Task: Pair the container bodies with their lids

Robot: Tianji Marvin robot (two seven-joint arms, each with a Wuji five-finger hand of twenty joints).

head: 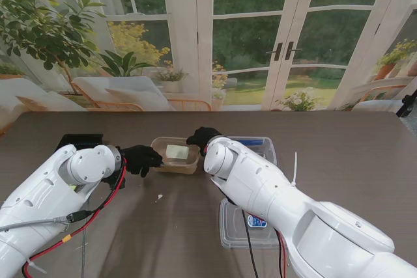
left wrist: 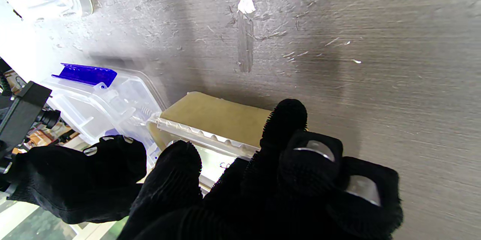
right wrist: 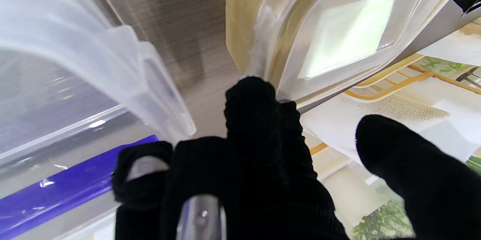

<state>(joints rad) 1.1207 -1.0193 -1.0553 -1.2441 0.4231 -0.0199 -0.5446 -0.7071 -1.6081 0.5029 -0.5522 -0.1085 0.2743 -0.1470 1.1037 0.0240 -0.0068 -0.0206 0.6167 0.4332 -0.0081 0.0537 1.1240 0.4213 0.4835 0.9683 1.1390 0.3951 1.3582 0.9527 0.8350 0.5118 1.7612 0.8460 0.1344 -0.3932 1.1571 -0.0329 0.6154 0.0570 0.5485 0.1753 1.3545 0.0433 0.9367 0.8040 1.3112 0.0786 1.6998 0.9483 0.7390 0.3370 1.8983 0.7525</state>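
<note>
While both gloved hands bracket the tan container (head: 174,155), left hand (head: 141,159) fingertips pinching its near rim and right hand (head: 202,137) fingers loosely spread at the far corner, they're steadying it, I'd say, for seating the lid.

Clear lid (head: 251,224) nearest me partly hidden under the right arm (head: 273,193). Blue-latched box (head: 259,145) mostly covered too. White scrap (head: 158,197) too small to identify.

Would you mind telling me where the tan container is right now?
In the stand view the tan container sits mid-table between the left hand and right hand, beside the blue-latched clear box.
</note>
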